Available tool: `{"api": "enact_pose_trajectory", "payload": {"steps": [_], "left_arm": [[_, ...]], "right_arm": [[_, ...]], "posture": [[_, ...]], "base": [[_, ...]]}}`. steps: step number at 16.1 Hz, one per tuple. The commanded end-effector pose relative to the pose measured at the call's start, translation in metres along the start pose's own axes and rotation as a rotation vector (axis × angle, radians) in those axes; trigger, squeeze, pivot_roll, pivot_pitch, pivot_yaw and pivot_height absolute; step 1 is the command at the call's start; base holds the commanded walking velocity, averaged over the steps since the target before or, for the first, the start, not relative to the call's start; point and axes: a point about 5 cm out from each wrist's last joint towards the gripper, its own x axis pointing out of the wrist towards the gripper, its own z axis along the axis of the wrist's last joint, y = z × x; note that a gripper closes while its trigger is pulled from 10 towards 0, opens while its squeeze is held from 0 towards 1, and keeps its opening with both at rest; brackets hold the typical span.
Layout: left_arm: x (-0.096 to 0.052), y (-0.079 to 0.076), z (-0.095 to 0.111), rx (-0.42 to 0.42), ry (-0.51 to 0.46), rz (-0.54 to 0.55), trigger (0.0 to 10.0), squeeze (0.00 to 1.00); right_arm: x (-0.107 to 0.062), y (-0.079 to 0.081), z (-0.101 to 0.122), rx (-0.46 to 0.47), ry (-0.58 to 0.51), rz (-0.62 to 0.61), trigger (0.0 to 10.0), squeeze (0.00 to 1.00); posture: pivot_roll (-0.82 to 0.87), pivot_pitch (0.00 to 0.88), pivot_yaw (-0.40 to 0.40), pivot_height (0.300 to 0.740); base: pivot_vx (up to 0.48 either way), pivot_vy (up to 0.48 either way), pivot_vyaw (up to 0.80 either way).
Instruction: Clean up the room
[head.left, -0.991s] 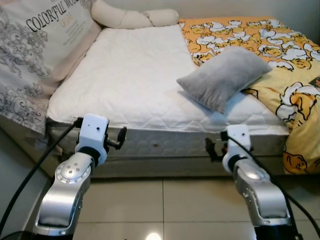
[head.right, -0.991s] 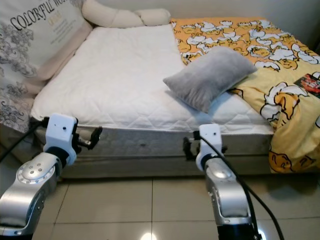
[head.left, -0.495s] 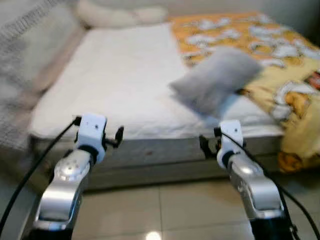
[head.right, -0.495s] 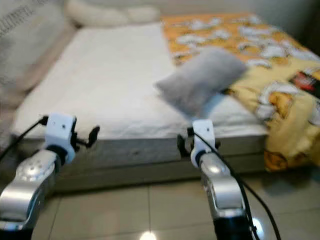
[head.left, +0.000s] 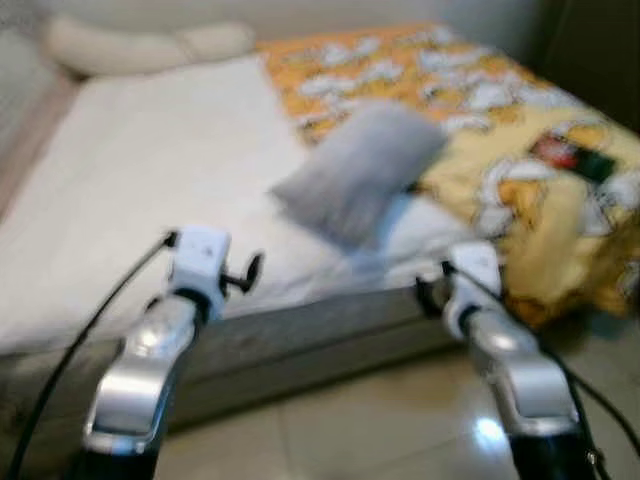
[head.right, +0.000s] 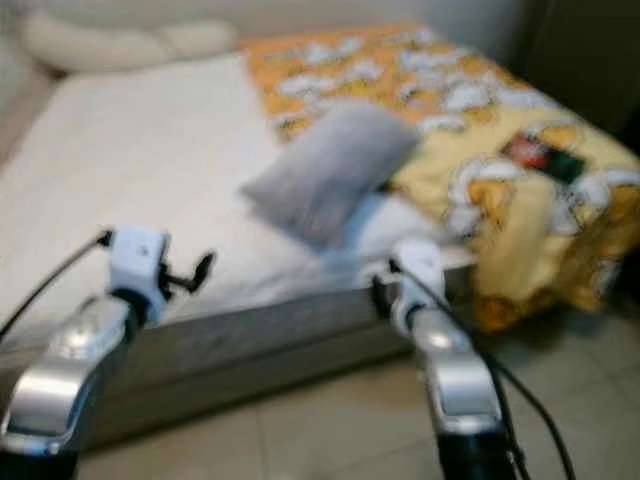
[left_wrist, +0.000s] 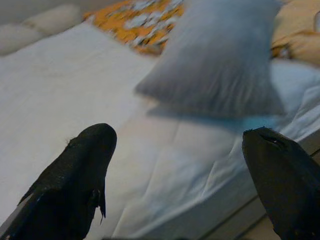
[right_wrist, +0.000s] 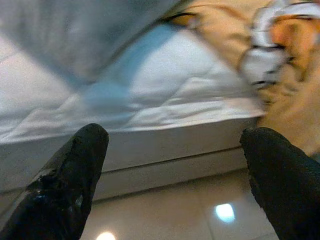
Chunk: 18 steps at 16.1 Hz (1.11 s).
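A grey pillow (head.left: 360, 170) lies slanted on the white mattress (head.left: 130, 190), partly over a yellow-orange patterned blanket (head.left: 500, 150) that hangs off the bed's near right corner. A small dark red-and-green item (head.left: 565, 155) rests on the blanket. My left gripper (head.left: 245, 272) is raised before the mattress's front edge, open and holding nothing. My right gripper (head.left: 425, 295) is also open and holds nothing, close to the bed's side below the pillow. In the left wrist view the pillow (left_wrist: 220, 60) sits beyond the spread fingers (left_wrist: 82, 170). The head views are blurred.
Cream pillows (head.left: 140, 45) line the head of the bed at the far left. The grey side of the bed base (head.left: 300, 340) runs across in front of me. Glossy beige tiled floor (head.left: 350, 430) lies between me and the bed.
The camera has swung to the right, so the bed sits further left and the blanket's corner is nearer the middle. Both arms keep the same raised pose with the fingers apart.
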Motion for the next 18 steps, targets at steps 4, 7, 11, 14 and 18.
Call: {"api": "enact_pose_trajectory", "payload": {"steps": [4, 7, 11, 14, 18], "left_arm": [[-0.002, 0.01, 0.002, 0.017, -0.005, 0.031, 10.0, 0.0], [-0.002, 0.009, 0.002, 0.017, -0.007, 0.034, 10.0, 0.0], [-0.002, 0.01, 0.001, 0.013, -0.009, 0.047, 10.0, 0.0], [-0.002, 0.014, 0.002, 0.003, -0.029, 0.09, 10.0, 0.0], [-0.001, 0.015, 0.004, 0.006, -0.035, 0.09, 10.0, 0.0]], "right_arm": [[0.0, 0.01, 0.006, -0.004, -0.018, 0.032, 10.0, 0.0], [0.001, 0.007, 0.012, -0.033, -0.05, 0.033, 10.0, 0.0], [0.001, 0.006, 0.016, -0.018, -0.083, 0.033, 10.0, 0.0], [-0.001, 0.014, 0.027, -0.029, -0.17, 0.114, 10.0, 0.0], [-0.002, 0.015, 0.032, -0.04, -0.207, 0.112, 10.0, 0.0]], "posture": [[-0.01, 0.0, 0.04, 0.74], [-0.02, 0.0, 0.04, 0.74], [-0.03, 0.0, 0.05, 0.74], [-0.02, 0.0, 0.049, 0.74], [-0.02, 0.0, 0.046, 0.74]], "base": [[0.32, 0.0, -0.55], [0.321, 0.0, 0.0], [0.323, 0.0, 0.0], [0.321, 0.0, 0.0], [0.321, 0.0, 0.53]]}}
